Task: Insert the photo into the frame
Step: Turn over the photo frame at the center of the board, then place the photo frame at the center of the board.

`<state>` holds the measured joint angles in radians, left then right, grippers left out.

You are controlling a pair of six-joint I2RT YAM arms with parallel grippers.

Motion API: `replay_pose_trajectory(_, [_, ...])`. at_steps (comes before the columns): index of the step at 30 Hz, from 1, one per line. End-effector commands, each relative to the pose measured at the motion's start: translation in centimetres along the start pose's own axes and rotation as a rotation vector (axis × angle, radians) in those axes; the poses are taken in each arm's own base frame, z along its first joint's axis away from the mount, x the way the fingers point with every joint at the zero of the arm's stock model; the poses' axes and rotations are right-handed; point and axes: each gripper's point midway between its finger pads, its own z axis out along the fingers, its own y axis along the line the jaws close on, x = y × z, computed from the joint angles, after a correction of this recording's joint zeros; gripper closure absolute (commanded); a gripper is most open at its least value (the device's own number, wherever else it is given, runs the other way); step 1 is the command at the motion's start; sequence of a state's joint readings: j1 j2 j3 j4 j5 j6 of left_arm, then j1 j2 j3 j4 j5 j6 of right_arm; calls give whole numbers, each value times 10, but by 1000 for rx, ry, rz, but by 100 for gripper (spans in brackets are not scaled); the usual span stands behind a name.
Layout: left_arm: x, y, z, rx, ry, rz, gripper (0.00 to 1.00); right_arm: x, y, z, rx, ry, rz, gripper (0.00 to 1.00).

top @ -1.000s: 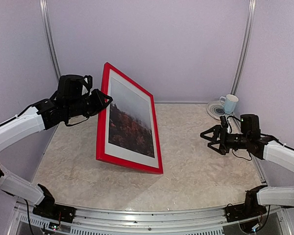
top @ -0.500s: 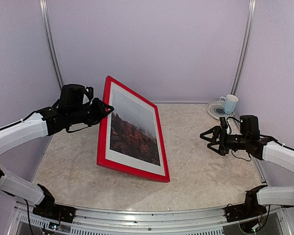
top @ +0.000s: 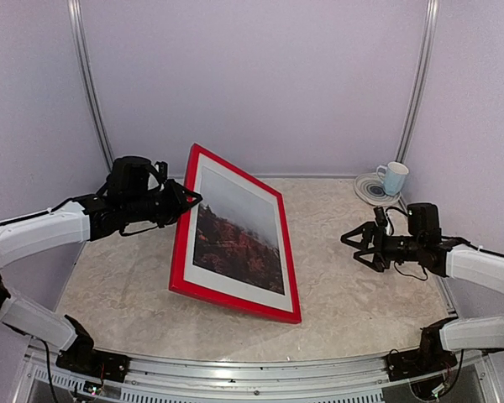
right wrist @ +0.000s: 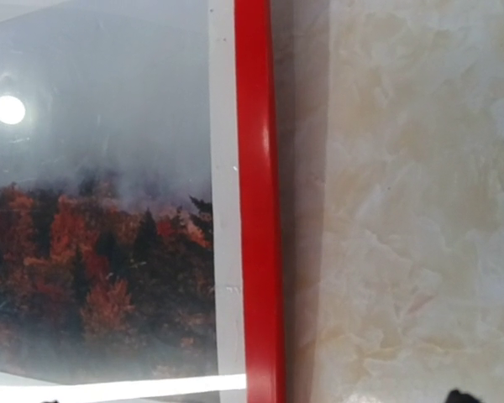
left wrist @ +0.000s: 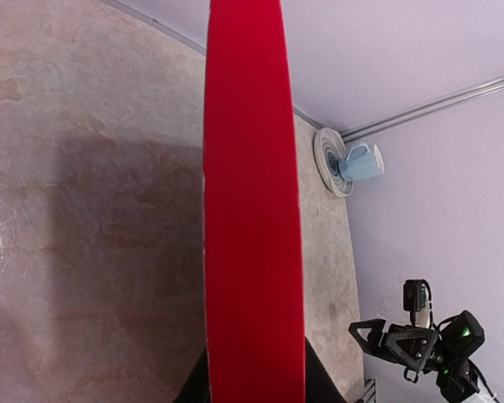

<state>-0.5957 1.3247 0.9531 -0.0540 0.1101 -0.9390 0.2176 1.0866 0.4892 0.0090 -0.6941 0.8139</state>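
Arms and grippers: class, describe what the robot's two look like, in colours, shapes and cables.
The left arm and right arm have smooth white shells with black joints. The left gripper and right gripper are black, each with two angular fingers. Thin black cables loop beneath the wrists.

The table (top: 353,285) has a pale, marbled beige top. A red frame (top: 235,300) hangs tilted near its middle, held in the air by the left gripper. In the far right corner lies a saucer (top: 366,193) carrying a light blue mug (top: 395,178).
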Motion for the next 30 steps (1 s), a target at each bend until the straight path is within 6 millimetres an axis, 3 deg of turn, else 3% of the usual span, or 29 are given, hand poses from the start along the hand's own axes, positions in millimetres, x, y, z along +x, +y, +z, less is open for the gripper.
replay_pose_trajectory(1, [-15, -16, 5, 82, -63, 101, 100, -1, -6, 4, 5, -8, -5, 1])
replay_pose_trajectory(10, [0, 9, 24, 41, -14, 102, 99, 9, -23, 19, 32, 36, 11, 1])
replay_pose_trajectory(30, [17, 34, 45, 6, 33, 98, 92, 17, -23, 51, 39, 102, -14, 1])
